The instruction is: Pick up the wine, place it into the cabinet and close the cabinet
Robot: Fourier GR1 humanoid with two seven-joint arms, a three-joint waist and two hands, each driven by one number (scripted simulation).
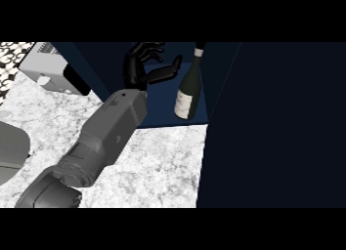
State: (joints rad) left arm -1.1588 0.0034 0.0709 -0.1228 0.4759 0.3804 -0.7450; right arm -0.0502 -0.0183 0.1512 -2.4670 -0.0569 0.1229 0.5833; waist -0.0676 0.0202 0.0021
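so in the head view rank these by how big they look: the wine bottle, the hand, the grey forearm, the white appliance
1. grey forearm, which lies nearer the camera, so its lead is partly nearness
2. white appliance
3. wine bottle and left hand: they look too alike to rank, and the appliance is cut off by the cabinet

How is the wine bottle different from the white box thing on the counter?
The bottle is dark, tall and thin with a pale label; the box is white, wide and blocky. The bottle stands inside the dark blue cabinet; the box sits outside it, on the marble counter. The left hand is open right beside the bottle, apart from the box. Neither one is held.
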